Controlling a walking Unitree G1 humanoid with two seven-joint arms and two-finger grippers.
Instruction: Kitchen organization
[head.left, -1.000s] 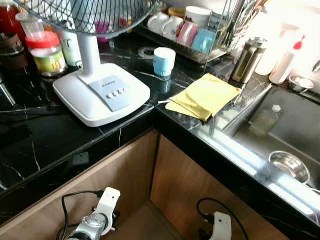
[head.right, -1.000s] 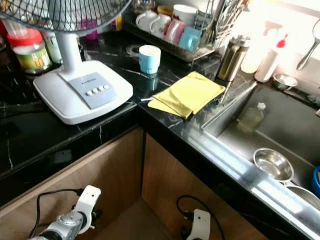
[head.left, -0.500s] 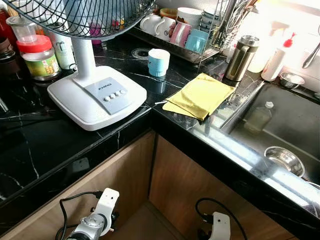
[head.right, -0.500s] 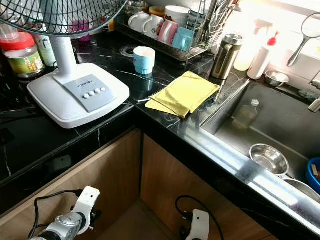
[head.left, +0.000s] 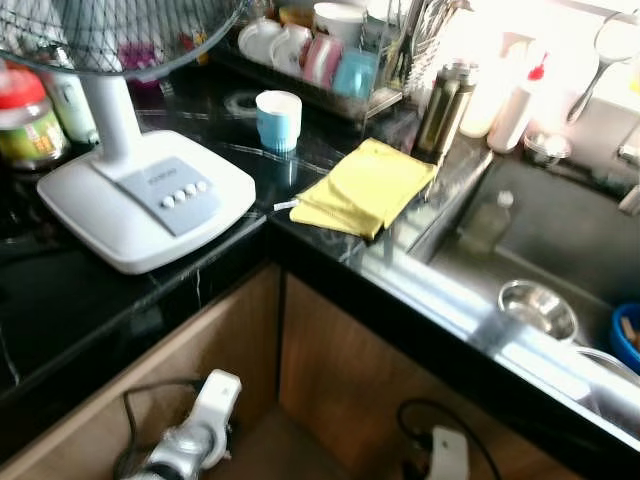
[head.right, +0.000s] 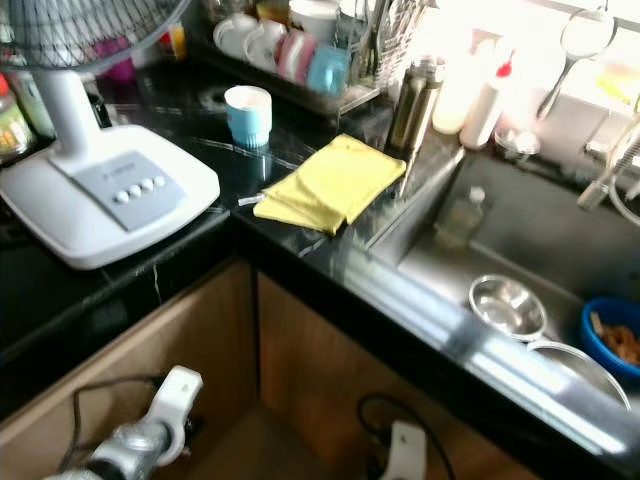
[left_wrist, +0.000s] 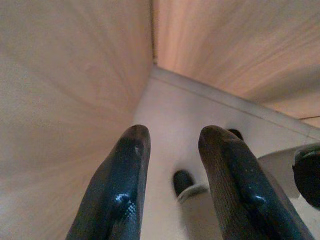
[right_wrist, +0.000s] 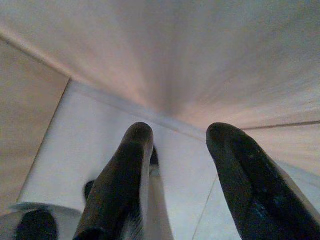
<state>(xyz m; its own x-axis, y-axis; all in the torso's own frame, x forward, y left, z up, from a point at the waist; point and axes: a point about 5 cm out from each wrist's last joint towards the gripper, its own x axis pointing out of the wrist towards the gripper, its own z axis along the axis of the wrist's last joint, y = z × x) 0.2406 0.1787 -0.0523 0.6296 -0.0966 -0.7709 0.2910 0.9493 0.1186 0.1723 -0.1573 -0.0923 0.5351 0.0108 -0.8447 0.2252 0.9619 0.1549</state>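
A yellow cloth (head.left: 365, 187) lies folded on the black marble counter (head.left: 60, 300), near the sink's (head.left: 570, 235) edge. A light blue cup (head.left: 278, 118) stands behind it, in front of a dish rack (head.left: 320, 62) holding several mugs. A steel tumbler (head.left: 440, 95) stands upright at the sink corner. Both arms hang low in front of the wooden cabinet doors: the left arm (head.left: 200, 430) and the right arm (head.left: 447, 458). My left gripper (left_wrist: 172, 145) and right gripper (right_wrist: 180, 137) are open with nothing between the fingers, pointing at the pale floor.
A white fan base (head.left: 148, 205) takes up the left counter, with jars (head.left: 20, 125) behind it. In the sink are a steel bowl (head.left: 537, 308), a small bottle (head.left: 486, 220) and a blue bowl (head.right: 612, 340). A squeeze bottle (head.left: 515, 90) stands behind the sink.
The whole view has swung to the right and is blurred, so more of the sink shows. Nothing on the counter has moved, but both arms have moved, still hanging low.
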